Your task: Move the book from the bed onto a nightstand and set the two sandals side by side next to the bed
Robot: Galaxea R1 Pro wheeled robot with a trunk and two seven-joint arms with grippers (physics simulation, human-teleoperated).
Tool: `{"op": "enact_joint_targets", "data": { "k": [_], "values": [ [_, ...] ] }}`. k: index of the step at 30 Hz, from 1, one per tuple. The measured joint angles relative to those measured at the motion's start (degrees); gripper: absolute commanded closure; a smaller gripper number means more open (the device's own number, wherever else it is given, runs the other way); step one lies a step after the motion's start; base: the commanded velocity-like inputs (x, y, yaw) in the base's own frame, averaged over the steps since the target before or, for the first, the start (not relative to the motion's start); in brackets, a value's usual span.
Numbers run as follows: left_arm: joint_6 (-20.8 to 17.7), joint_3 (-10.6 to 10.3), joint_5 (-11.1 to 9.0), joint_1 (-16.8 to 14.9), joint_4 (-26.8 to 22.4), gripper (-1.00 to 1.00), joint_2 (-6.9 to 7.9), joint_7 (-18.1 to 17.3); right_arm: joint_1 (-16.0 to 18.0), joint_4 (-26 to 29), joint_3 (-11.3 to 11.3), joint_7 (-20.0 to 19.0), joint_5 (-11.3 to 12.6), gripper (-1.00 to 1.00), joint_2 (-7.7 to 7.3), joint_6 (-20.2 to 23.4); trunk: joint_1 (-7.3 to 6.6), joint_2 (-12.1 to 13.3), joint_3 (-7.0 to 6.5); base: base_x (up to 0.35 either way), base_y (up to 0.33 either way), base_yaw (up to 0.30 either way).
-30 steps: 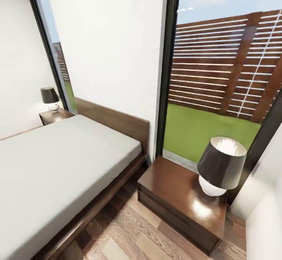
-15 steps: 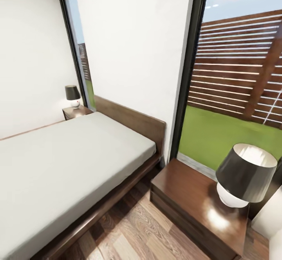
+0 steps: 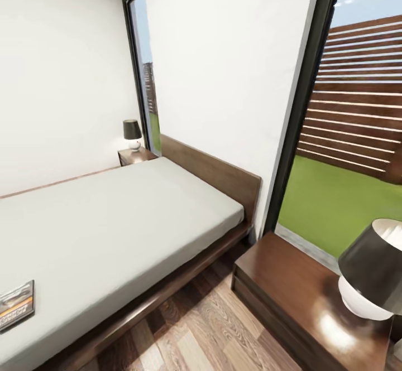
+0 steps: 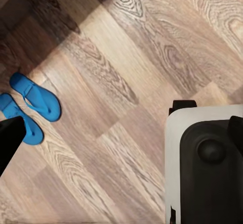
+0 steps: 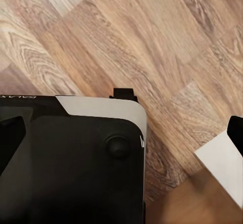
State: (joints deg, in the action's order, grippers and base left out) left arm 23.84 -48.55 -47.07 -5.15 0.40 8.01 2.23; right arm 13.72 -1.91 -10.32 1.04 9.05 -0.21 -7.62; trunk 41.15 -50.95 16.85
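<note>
Lettering on thin dark-grey paperback book [image 3: 16,306] with orange band, lying at near edge of pale grey mattress: white characters present, too blurred to read.

Black glossy robot base panel [image 5: 71,163], right wrist view: small pale print at one corner, partly cut off, appears "GALAX…"; rest not legible.

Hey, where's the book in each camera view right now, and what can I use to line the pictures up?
Head view: the book lies flat on the bed, at the picture's lower left edge.
Left wrist view: plank floor, the two sandals and the robot's base.
Right wrist view: plank floor and the robot's base.
Shared landmark: the light-brown plank floor, seen beside the bed in the head view.
</note>
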Motion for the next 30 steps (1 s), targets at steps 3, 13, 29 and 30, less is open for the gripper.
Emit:
{"op": "enact_joint_targets", "data": {
  "k": [3,13,29,30],
  "values": [
    [0.0,0.0,0.0,0.0,0.0,-1.00,0.00,0.0,0.0,0.0,0.0,0.0,0.0,-1.00,0.01,0.0,0.00,0.0,0.00,0.000,0.000,0.287],
    [0.0,0.0,0.0,0.0,0.0,-1.00,0.00,0.0,0.0,0.0,0.0,0.0,0.0,-1.00,-0.02,0.0,0.00,0.0,0.00,0.000,0.000,0.287],
    [0.1,0.0,-0.1,0.0,0.0,-1.00,0.00,0.0,0.0,0.0,0.0,0.0,0.0,-1.00,0.01,0.0,-0.01,0.0,0.00,0.030,0.000,0.287],
    [0.1,0.0,-0.1,0.0,0.0,-1.00,0.00,0.0,0.0,0.0,0.0,0.0,0.0,-1.00,0.01,0.0,-0.02,0.0,0.00,0.130,0.000,0.287]
  ]
}}
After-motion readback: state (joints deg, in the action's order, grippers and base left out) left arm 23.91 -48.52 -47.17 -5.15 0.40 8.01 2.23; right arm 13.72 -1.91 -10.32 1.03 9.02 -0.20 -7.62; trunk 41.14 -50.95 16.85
